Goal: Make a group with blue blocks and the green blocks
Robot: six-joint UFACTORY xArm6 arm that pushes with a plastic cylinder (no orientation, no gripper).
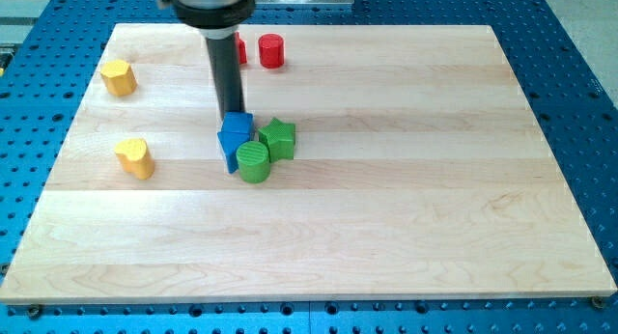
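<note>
No writing shows. On the pale wooden worktop [386, 228], over blue perforated metal, my tip [233, 115] seems to touch the blue blocks [233, 136], clustered centre-frame with the green cylinder [253, 162] and green star [278, 138]; no claw exists.

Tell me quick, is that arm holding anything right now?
No gripper: just a rod. My tip holds nothing; it sits at the top edge of the blue block, beside the green cylinder and green star.

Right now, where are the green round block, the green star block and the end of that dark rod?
green cylinder [253, 162], camera view, its round top.
green star [278, 137], camera view, its top face.
my tip [235, 116], camera view, rod's very end, at the blue blocks [233, 138].
</note>
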